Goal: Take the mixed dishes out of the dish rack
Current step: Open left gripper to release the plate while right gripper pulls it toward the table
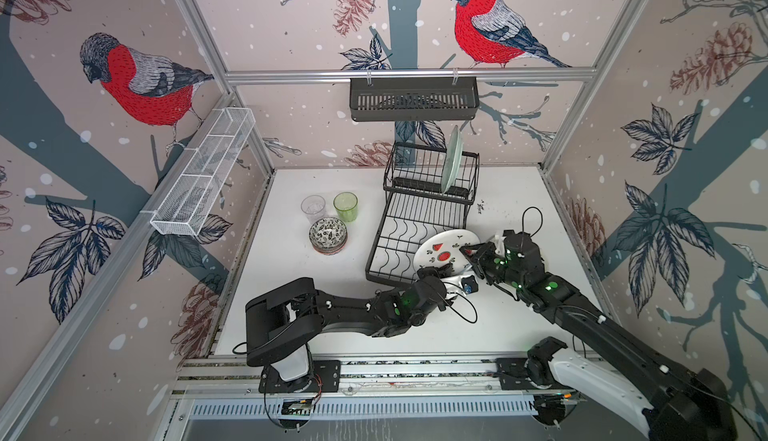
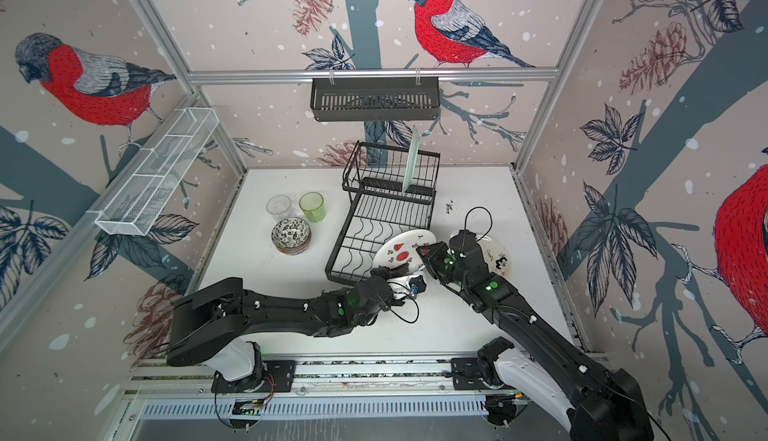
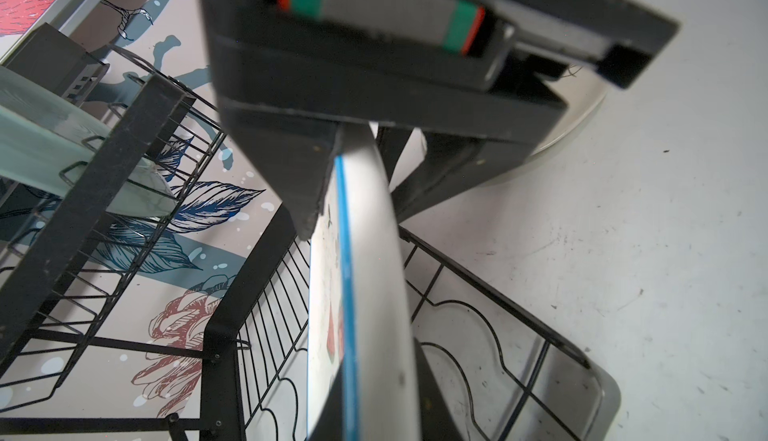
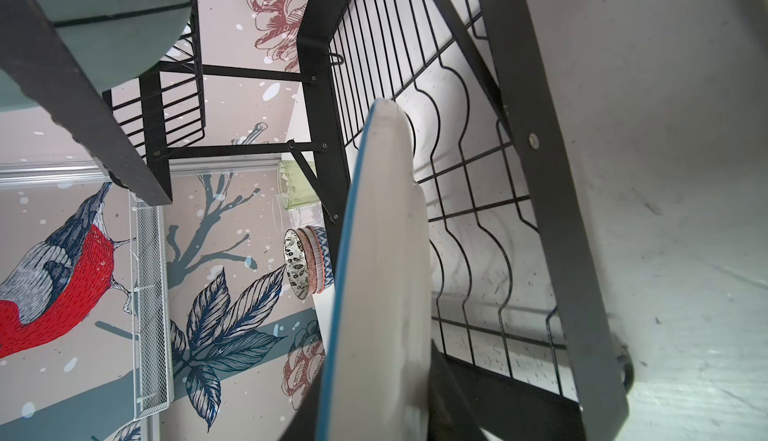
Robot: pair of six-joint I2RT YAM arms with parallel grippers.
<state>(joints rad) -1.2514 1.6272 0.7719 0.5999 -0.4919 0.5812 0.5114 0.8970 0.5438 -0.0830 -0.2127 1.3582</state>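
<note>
Mostly, the rack [image 1: 377,239] is cleared: the bowls [image 1: 328,235] sit stacked on the worktop [image 1: 519,193] beside the clear tumbler [image 1: 313,209] and green tumbler [image 1: 345,206], and a white plate [image 2: 494,249] lies flat right of the rack. The watermelon plate [image 1: 440,252] hangs tilted over the tray's near right corner, its near rim pinched by the almost closed left jaws. The right jaws straddle its right rim, but whether they grip cannot be told. Left to do: set this plate down, then lift out the green plate [image 1: 452,160], upright in the raised slots.
</note>
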